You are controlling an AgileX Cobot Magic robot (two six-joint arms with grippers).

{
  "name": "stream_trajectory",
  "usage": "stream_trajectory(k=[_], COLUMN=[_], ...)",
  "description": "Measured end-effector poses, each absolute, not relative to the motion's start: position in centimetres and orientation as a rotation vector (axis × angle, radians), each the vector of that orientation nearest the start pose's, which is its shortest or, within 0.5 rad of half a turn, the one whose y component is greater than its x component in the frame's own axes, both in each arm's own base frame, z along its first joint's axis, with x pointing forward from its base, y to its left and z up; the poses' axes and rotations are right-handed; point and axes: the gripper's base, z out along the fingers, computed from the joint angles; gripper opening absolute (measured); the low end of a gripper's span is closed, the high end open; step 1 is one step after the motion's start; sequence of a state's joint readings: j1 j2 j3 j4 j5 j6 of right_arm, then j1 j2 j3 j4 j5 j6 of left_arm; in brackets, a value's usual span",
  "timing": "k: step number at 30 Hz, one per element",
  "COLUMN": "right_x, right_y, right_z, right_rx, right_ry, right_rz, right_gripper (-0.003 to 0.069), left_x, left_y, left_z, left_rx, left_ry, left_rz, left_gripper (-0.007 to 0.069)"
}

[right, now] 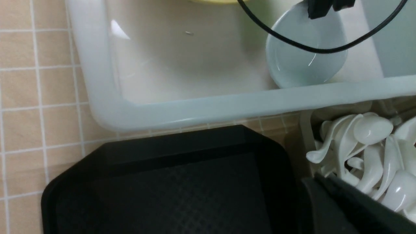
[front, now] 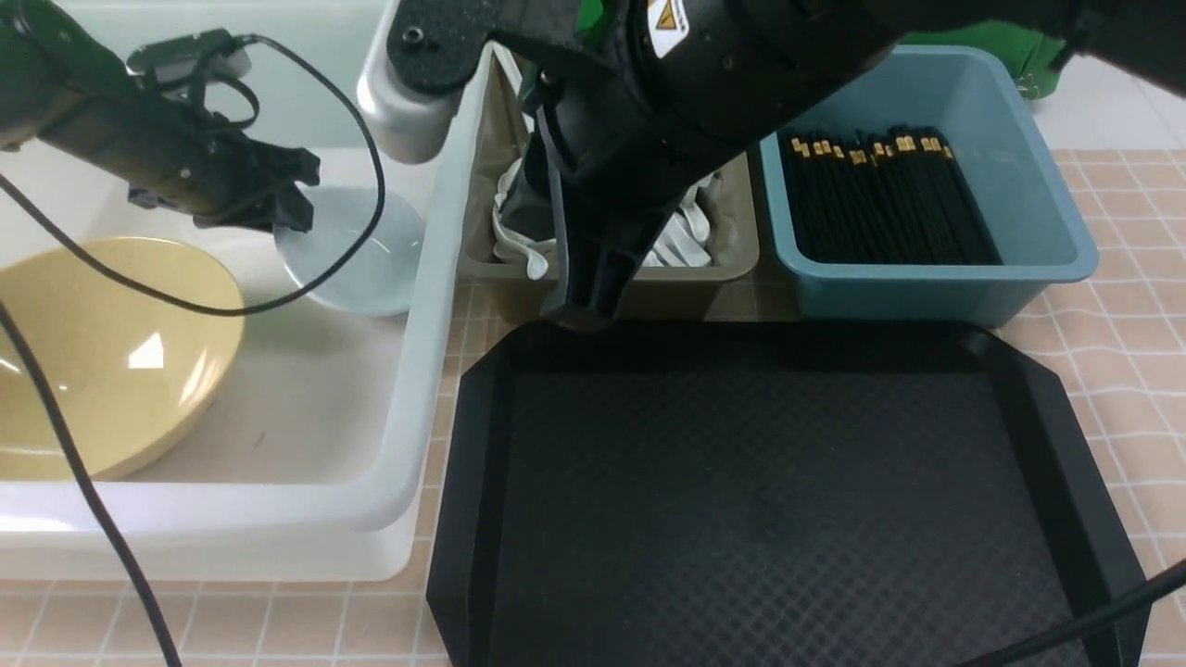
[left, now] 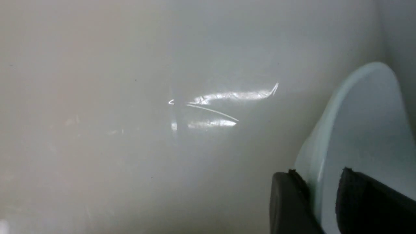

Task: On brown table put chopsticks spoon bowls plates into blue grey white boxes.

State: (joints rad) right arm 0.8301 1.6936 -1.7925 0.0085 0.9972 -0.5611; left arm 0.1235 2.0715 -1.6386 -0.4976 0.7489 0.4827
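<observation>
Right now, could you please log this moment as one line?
left gripper: open astride plate rim, inside white box | right gripper: shut, by grey box of spoons | bowl: in white box

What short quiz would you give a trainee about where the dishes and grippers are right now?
1. True or false: the chopsticks lie in the blue box.
2. What does the grey box hold? A) bowls B) white spoons C) chopsticks
3. Which gripper has its fingers on either side of the white plate rim, inside the white box?
Key: 1 true; 2 B; 3 the left gripper.
</observation>
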Motion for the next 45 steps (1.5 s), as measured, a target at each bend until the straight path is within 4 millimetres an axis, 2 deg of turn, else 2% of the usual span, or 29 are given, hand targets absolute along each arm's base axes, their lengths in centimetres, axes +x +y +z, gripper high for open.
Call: stream_trajectory(k=[4, 5, 6, 7, 10, 13, 15, 16, 17, 20, 24, 27, 30, 33, 34, 37, 39, 40, 41, 42, 43, 45], right_x=[26.0, 26.1, 26.4, 26.4, 26.6, 26.5, 26.5, 26.5, 26.4, 25.8, 24.3, 22.6, 21.1, 19.5, 19.3, 17.6, 16.8, 16.2, 15.9, 15.8, 15.2, 14.2], right_y=[27.4, 27.3, 27.1, 27.0, 26.8, 26.7, 26.7, 26.7, 26.5, 25.9, 24.5, 22.8, 21.3, 19.7, 19.4, 17.7, 17.0, 16.4, 16.1, 16.0, 15.5, 14.7], right_z=[40.0, 40.0, 40.0, 40.0, 40.0, 39.9, 39.9, 39.9, 40.0, 41.0, 42.9, 44.8, 45.8, 46.5, 46.5, 46.8, 46.7, 46.4, 46.3, 46.2, 45.9, 45.4], right_rx=[-1.509, -1.507, -1.499, -1.498, -1.495, -1.498, -1.496, -1.497, -1.486, -1.447, -1.406, -1.354, -1.302, -1.23, -1.225, -1.156, -1.134, -1.119, -1.105, -1.106, -1.084, -1.049], right_ry=[1.848, 1.848, 1.854, 1.855, 1.868, 1.882, 1.895, 1.895, 1.903, 1.916, 1.919, 1.909, 1.897, 1.854, 1.85, 1.777, 1.748, 1.727, 1.71, 1.711, 1.684, 1.648], right_rz=[0.126, 0.117, 0.113, 0.112, 0.108, 0.108, 0.111, 0.11, 0.115, 0.132, 0.15, 0.17, 0.193, 0.224, 0.226, 0.253, 0.267, 0.275, 0.286, 0.286, 0.306, 0.341], right_gripper=[0.0074, 0.0074, 0.0076, 0.0076, 0.0078, 0.0079, 0.0079, 0.0079, 0.008, 0.0083, 0.0085, 0.0087, 0.0089, 0.009, 0.009, 0.0095, 0.0097, 0.0099, 0.01, 0.01, 0.0101, 0.0104], left_x=[45.9, 46.0, 46.3, 46.3, 46.7, 46.5, 45.8, 45.7, 44.8, 41.5, 37.6, 34.3, 31.5, 27.9, 27.8, 23.7, 22.2, 20.6, 19.9, 19.4, 17.8, 15.1], left_y=[3.0, 3.1, 3.2, 3.2, 3.1, 2.9, 2.7, 2.7, 2.6, 1.9, 0.8, -0.2, -0.7, -0.9, -0.9, -1.0, -1.0, -1.0, -1.0, -1.0, -1.0, -1.0], left_z=[21.3, 21.6, 22.6, 22.7, 25.0, 29.0, 32.1, 32.5, 35.2, 40.8, 44.4, 46.1, 46.6, 45.9, 45.4, 43.0, 41.1, 40.5, 39.6, 39.7, 38.3, 37.3], left_rx=[0.143, 0.159, 0.189, 0.192, 0.221, 0.226, 0.231, 0.232, 0.235, 0.273, 0.334, 0.358, 0.352, 0.334, 0.332, 0.3, 0.28, 0.262, 0.256, 0.254, 0.242, 0.228], left_ry=[2.566, 2.564, 2.552, 2.551, 2.534, 2.507, 2.484, 2.479, 2.445, 2.364, 2.335, 2.333, 2.336, 2.365, 2.38, 2.383, 2.395, 2.351, 2.352, 2.336, 2.317, 2.25], left_rz=[-0.281, -0.265, -0.241, -0.239, -0.245, -0.265, -0.272, -0.271, -0.267, -0.238, -0.169, -0.134, -0.134, -0.145, -0.148, -0.142, -0.143, -0.131, -0.129, -0.126, -0.117, -0.1], left_gripper=[0.0353, 0.0396, 0.0476, 0.0483, 0.0563, 0.0561, 0.0527, 0.0521, 0.0476, 0.032, 0.0133, 0.0021, 0.0002, 0.0002, 0.0002, 0.0004, 0.0003, 0.0003, 0.0003, 0.0003, 0.0003, 0.0003])
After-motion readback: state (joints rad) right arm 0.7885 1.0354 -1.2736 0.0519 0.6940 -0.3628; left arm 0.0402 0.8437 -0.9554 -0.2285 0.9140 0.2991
